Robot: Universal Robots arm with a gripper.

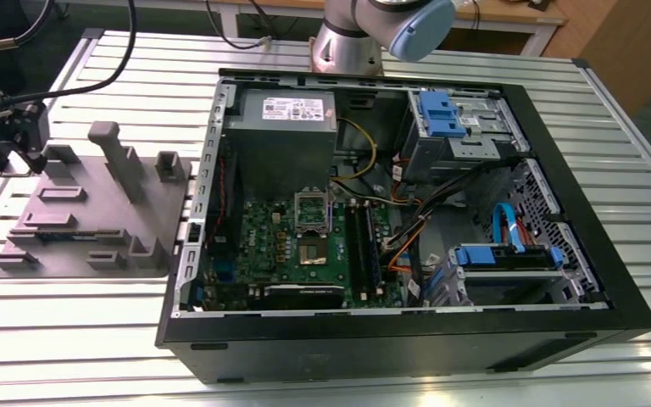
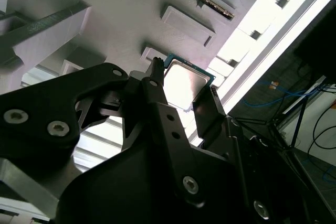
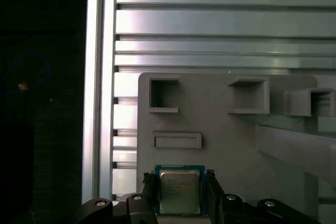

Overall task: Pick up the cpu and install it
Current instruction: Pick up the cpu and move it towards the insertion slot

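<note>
The cpu (image 3: pixel 179 191) is a small square chip with a silvery top and a green rim. It sits between the two black fingers of my gripper (image 3: pixel 179 179), which press against its opposite edges, just over the grey parts tray (image 3: pixel 220 129). The second wrist view shows the cpu (image 2: pixel 184 82) in the same hold, with the gripper (image 2: pixel 185 77) closed on it. In the exterior view the gripper (image 1: pixel 26 148) hangs at the tray's (image 1: pixel 77 220) far corner on the exterior view's left. The green motherboard (image 1: pixel 303 246) with its socket (image 1: pixel 311 250) lies inside the open computer case.
The black case (image 1: pixel 405 339) stands on the slatted metal table (image 1: pixel 77 339), to the exterior view's right of the tray. It holds a grey power supply (image 1: pixel 286 127), blue drive brackets (image 1: pixel 439 114) and cables. An upright post (image 1: pixel 116 157) rises from the tray.
</note>
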